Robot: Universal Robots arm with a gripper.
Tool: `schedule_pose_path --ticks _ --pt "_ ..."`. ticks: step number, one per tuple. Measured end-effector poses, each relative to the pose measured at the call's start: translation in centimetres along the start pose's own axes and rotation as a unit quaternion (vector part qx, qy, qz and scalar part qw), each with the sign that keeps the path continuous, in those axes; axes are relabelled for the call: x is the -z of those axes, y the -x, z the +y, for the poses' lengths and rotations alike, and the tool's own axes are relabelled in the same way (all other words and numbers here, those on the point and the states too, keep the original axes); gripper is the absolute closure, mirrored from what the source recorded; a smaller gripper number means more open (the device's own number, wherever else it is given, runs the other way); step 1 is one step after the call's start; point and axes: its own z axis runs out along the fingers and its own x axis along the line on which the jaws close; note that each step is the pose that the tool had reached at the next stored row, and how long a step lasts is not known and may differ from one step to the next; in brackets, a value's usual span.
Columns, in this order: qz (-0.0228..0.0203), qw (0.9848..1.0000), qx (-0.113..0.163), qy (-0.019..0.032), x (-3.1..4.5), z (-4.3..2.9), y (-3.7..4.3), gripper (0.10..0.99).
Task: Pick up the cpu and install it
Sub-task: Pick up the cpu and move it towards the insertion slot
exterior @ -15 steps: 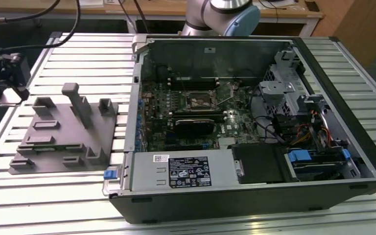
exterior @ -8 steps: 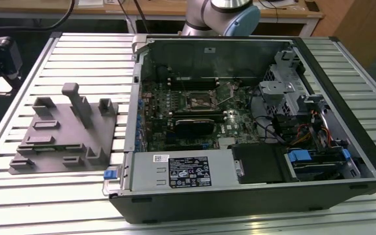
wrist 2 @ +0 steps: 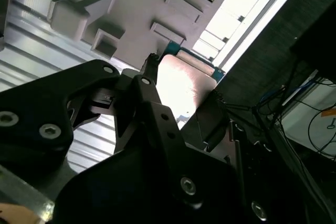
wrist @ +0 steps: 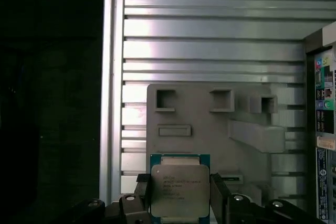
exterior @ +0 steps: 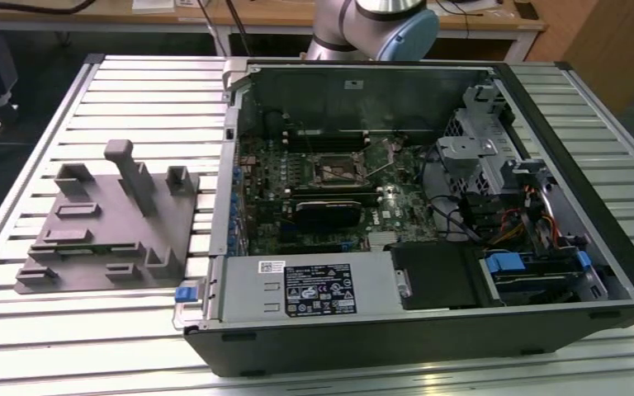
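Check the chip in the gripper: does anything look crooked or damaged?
Nothing stands out. In the first wrist view the cpu sits square in the gripper, with no visible damage, over the grey tray.

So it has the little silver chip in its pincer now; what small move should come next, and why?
Probably carry it toward the open black computer case. The small square silvery cpu is clamped in the black pincer with the grey plastic tray beyond it, while the square metal socket sits inside the case.
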Motion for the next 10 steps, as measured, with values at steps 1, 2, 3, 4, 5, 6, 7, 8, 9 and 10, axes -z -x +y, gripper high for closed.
schedule_pose_path --ticks 1,2,3,4,5,6,7,8,9,10 --pt "0.0001 1.0 0.0 -0.0001 0.46 0.02 0.0 0.545" --pt "0.0 1.0 0.0 0.0 0.9 0.04 0.01 0.545" --pt "0.0 1.0 0.0 0.0 1.35 0.07 0.01 0.545" --pt "0.0 1.0 0.0 0.0 1.81 0.09 0.01 0.545" --pt "0.0 1.0 0.0 0.0001 2.26 0.11 0.01 0.545" --pt "0.0 1.0 0.0 0.0001 2.58 0.13 0.02 0.545" --pt "0.0 1.0 0.0 0.0001 2.61 0.13 0.01 0.545" --pt "0.0 1.0 0.0 0.0001 2.61 0.13 0.01 0.545" --pt "0.0 1.0 0.0 0.0002 2.61 0.12 0.02 0.545" --pt "0.0 1.0 0.0 0.0002 2.61 0.12 0.02 0.545"
